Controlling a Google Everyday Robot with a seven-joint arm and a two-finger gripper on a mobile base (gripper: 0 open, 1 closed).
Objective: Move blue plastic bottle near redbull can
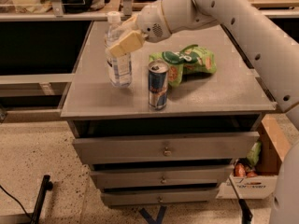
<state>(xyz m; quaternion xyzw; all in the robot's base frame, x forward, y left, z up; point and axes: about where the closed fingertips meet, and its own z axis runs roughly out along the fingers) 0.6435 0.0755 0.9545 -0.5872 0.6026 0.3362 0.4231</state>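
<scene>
The blue plastic bottle [118,55] is clear with a white cap and pale label. It stands upright on the grey cabinet top [210,94], left of centre. My gripper [124,40] reaches in from the right and is shut on the bottle's upper part; one tan finger [127,43] lies across its front. The redbull can [158,85] stands upright near the front edge, just right of the bottle, with a narrow gap between them.
A green snack bag [189,62] lies behind and right of the can. Three drawers [163,148] are below the top. A cardboard box [254,171] sits on the floor at right. Shelving runs behind the cabinet.
</scene>
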